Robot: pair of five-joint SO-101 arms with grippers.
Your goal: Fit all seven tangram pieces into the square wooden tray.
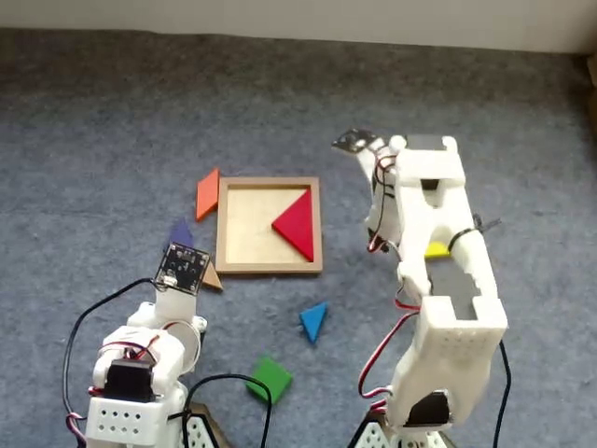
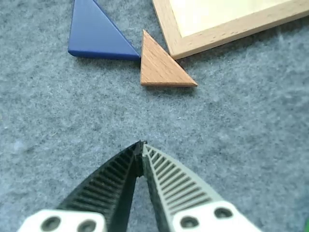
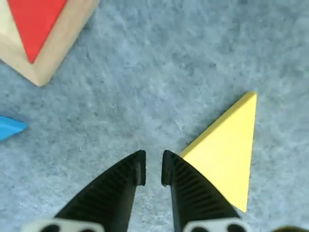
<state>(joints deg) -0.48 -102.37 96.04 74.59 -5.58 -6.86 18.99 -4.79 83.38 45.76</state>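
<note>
The square wooden tray point(image 1: 269, 268) lies mid-table with a red triangle point(image 1: 297, 224) inside it against one side. An orange piece point(image 1: 207, 193), a dark blue triangle point(image 1: 180, 233) and a small wooden triangle point(image 1: 213, 276) lie beside the tray. A light blue triangle point(image 1: 314, 320) and a green square point(image 1: 270, 378) sit nearer the arms. My left gripper point(image 2: 141, 147) is shut and empty on the carpet, short of the wooden triangle point(image 2: 159, 67) and dark blue triangle point(image 2: 94, 34). My right gripper point(image 3: 153, 166) is slightly open with nothing between its fingers, right beside the yellow triangle point(image 3: 227, 150).
Grey carpet covers the table. The right arm point(image 1: 438, 280) stretches along the tray's right side and partly covers the yellow triangle point(image 1: 437, 250). A tray corner point(image 3: 58, 48) holding the red triangle point(image 3: 34, 19) and the light blue triangle's tip point(image 3: 9, 128) lie ahead of the right gripper.
</note>
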